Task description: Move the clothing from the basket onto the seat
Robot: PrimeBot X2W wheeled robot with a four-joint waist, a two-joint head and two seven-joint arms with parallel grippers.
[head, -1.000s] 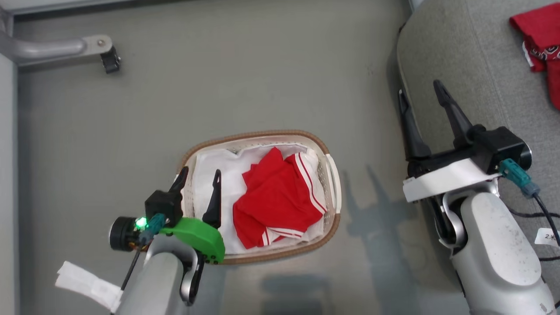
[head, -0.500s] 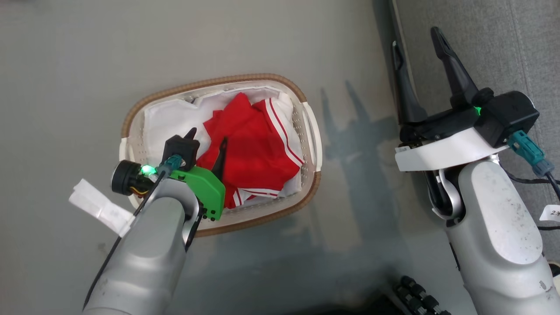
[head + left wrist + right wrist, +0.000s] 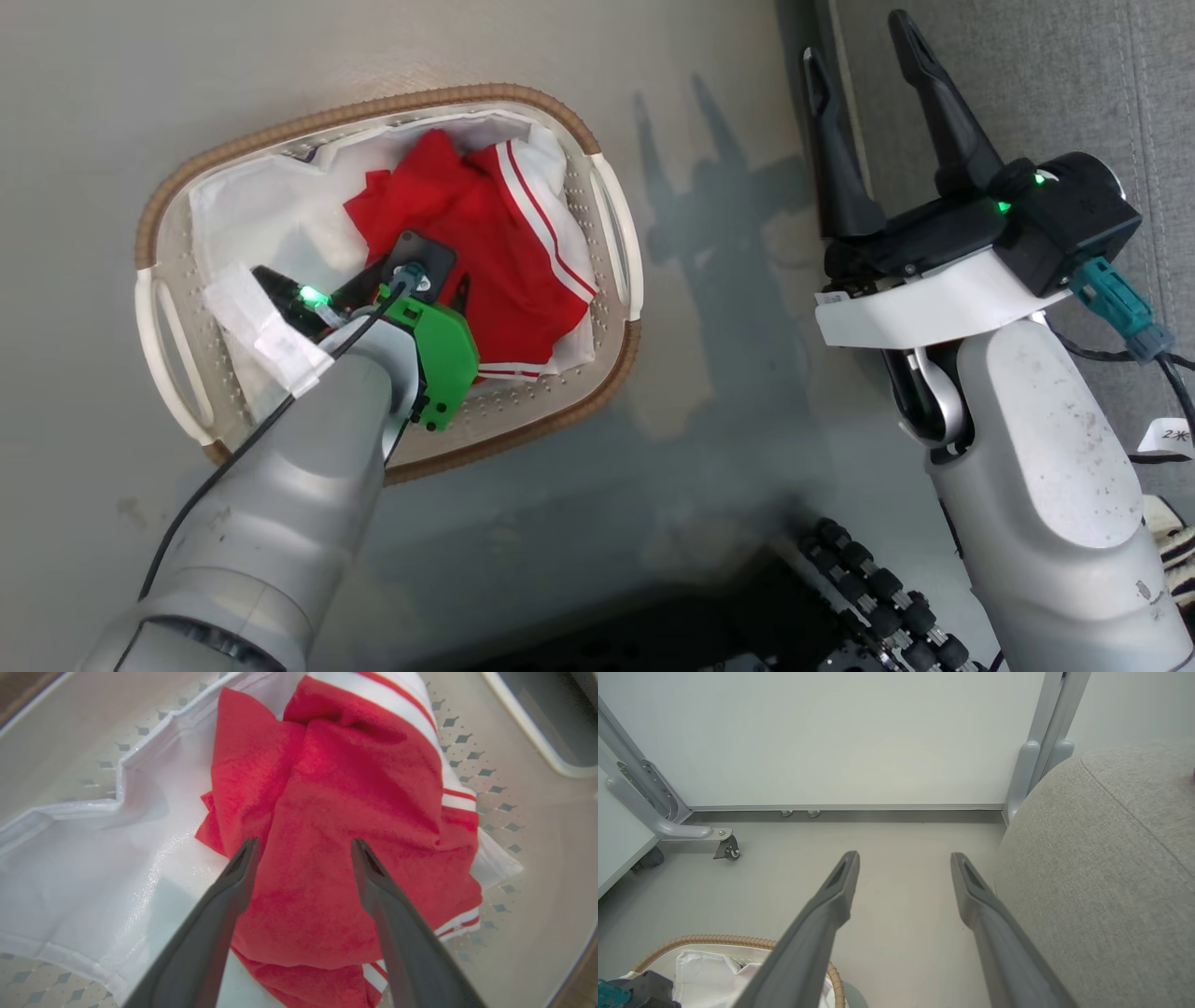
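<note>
Both the right jaws, idle by the seat (image 3: 1074, 75), and the left jaws, poised over the clothing (image 3: 336, 812) heaped in the seat-side half of the basket (image 3: 373, 104), stood apart; closing too deep could have pinched the liner (image 3: 93, 868) and dragged the basket along.

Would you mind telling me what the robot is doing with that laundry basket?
The left gripper is down inside the basket, open and poised over the red clothing lying on the white liner; nothing is gripped yet. The right gripper hangs open by the grey seat, holding nothing.
</note>
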